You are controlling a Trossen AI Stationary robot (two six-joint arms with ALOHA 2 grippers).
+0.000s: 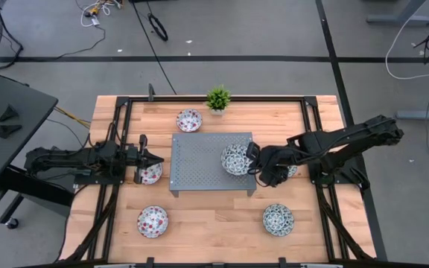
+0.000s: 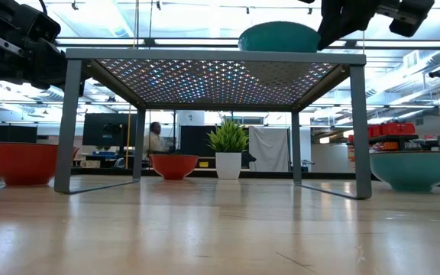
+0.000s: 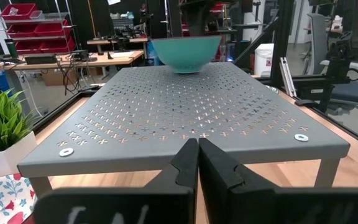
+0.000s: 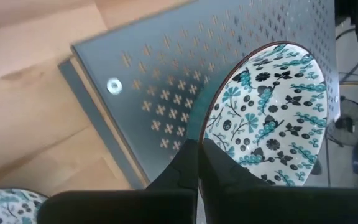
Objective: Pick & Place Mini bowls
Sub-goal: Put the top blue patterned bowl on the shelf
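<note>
Mini bowls: six small round white ceramic bowls, glazed red or teal outside; we count one blue-green patterned bowl [image 1: 235, 158] on the rack, the rest on the table
Table: we see a pale butcher-block wooden table [image 1: 214, 223], smooth and satiny, framed by dark rails
Rack: a grey perforated metal shelf [image 1: 199, 167] on four thin legs stands mid-table; its matte top is punched with small cross-shaped holes
Right arm: its right gripper [image 4: 197, 163] sits at the patterned bowl's near rim on the rack's right side, fingers pressed fully together; we cannot tell whether the rim is pinched between them
Left arm: its left gripper [image 3: 197, 165] hangs at the rack's left edge, beside a red-spotted bowl [image 1: 150, 173]; the fingers meet with barely a slit and hold nothing we can see
Other bowls: red-spotted ones at the far side [image 1: 189, 120] and near left [image 1: 153, 221]; a blue-green one near right [image 1: 278, 219], another mostly hidden under the right arm
Plant: a small green spiky potted plant [image 1: 217, 97] in a white pot at the far edge
Step in hand: we judge the patterned bowl is being set on the rack
Doing it well: we would seat the bowl flat and clear of the rack's edge, part the fingers slowly, then lift straight up, since glazed ceramic slides easily on metal
</note>
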